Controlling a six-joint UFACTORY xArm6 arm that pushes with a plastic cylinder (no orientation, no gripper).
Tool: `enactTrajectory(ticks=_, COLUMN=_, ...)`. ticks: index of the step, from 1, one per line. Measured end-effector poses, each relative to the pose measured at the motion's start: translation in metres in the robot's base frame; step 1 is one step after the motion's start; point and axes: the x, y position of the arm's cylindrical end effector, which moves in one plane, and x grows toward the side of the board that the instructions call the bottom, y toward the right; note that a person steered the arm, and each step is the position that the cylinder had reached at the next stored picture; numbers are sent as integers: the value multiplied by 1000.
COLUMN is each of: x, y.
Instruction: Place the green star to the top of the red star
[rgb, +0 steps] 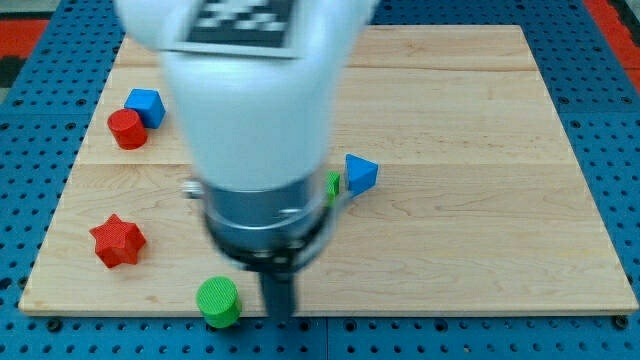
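Observation:
The red star lies near the board's left edge, in the lower part of the view. Only a small green sliver of a block shows at the right edge of my arm; its shape is hidden, so I cannot tell that it is the green star. My arm's white body covers the middle of the board. My dark rod comes down at the bottom centre, and my tip sits near the board's bottom edge. It is just right of a green cylinder, and far right of and below the red star.
A blue triangular block lies just right of the green sliver. A red cylinder and a blue block touch each other at the upper left. The wooden board rests on a blue pegboard.

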Motion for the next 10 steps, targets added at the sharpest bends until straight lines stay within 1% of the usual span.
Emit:
enactTrajectory(ticks=1, x=0, y=-38)
enactTrajectory(ticks=2, x=0, y=-60)
enactTrajectory(ticks=3, x=-5, y=-94)
enactTrajectory(ticks=4, x=-31, y=-103)
enactTrajectory(ticks=5, x=-34, y=-9)
enactTrajectory(ticks=6, x=-46, y=106)
enactTrajectory(ticks=7, x=-105, y=176)
enactTrajectory(ticks=8, x=-154, y=154)
enactTrajectory(ticks=9, x=-170, y=115)
enactTrajectory(ticks=10, x=-137, y=67)
